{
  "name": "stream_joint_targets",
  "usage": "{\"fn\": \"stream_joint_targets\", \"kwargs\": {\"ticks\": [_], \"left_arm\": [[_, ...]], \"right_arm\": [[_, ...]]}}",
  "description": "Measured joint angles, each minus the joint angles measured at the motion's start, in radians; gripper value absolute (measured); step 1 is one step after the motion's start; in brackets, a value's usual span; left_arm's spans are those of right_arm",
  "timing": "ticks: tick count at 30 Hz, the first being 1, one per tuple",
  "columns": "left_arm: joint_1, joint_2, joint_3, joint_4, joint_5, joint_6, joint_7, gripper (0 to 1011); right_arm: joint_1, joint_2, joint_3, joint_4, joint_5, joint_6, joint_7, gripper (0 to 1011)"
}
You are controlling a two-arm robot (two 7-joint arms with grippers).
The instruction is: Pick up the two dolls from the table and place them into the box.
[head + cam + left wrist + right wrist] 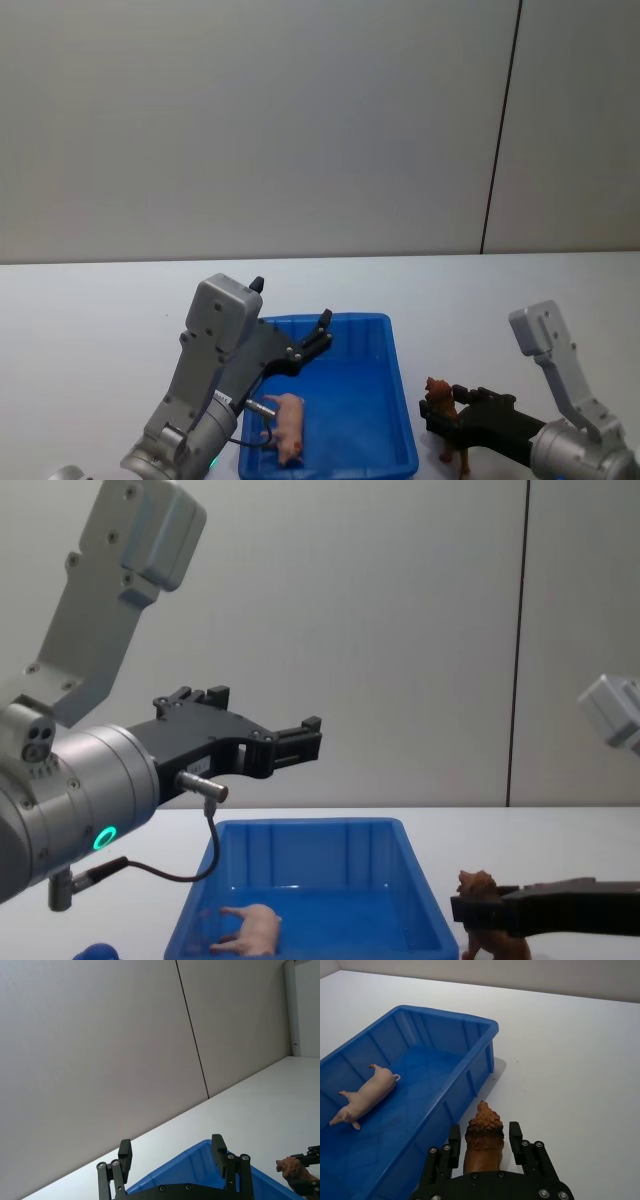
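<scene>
One pig [287, 425], one lion [445, 415], one box [355, 325].

Plain grey wall [250, 120] seen behind, split by a thin dark line [501, 130] from top to bottom, lit evenly.

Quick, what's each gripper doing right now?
Left gripper: jaws open, empty, over the box.
Right gripper: jaws closing around the lion.

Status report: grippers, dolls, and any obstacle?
Left gripper open, empty, above box. Right gripper around lion, on table beside box. Pig lies in box. Nothing in the way.
</scene>
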Motion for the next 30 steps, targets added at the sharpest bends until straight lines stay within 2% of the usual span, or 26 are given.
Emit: {"fn": "stream_joint_targets", "kwargs": {"ticks": [1,7,14,30], "left_arm": [[0.0,0.0,0.0,0.0,0.0,0.0,0.0,1002],[0.0,0.0,0.0,0.0,0.0,0.0,0.0,1002],[0.0,0.0,0.0,0.0,0.0,0.0,0.0,1002],[0.0,0.0,0.0,0.0,0.0,0.0,0.0,1002]], "right_arm": [[0.003,-0.002,-0.001,0.004,0.0,0.0,0.0,586],[0.012,-0.007,-0.003,0.011,-0.001,-0.001,-0.002,426],[0.015,-0.008,-0.005,0.007,-0.008,-0.018,-0.013,423],[0.026,-0.014,-0.009,-0.071,-0.034,-0.114,-0.04,423]]}}
